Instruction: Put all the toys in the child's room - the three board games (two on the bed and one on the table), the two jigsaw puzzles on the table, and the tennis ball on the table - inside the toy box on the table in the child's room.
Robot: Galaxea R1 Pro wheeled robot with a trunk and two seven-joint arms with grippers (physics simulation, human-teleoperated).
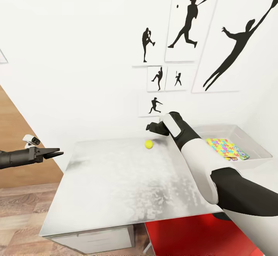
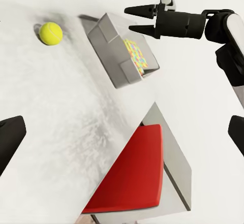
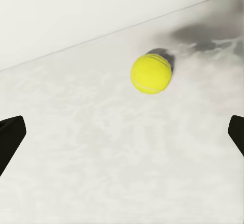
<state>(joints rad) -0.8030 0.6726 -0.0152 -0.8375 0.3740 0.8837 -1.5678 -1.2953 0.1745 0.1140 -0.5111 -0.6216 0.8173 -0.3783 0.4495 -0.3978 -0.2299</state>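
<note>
Item: tennis ball [image 1: 148,144], loose at the far edge of the table [image 1: 116,182], left of the toy box [image 1: 247,136]. My right gripper [image 1: 151,127], released and empty, hovers just above-right of it, nearer than my left gripper [image 1: 58,153], also released.

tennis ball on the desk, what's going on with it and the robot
The tennis ball lies loose on the grey table, near the wall. The right gripper hovers just above it with jaws open, not touching. The left gripper is held off the table's left edge, open and empty. The toy box stands to the right with a jigsaw puzzle already inside.
</note>
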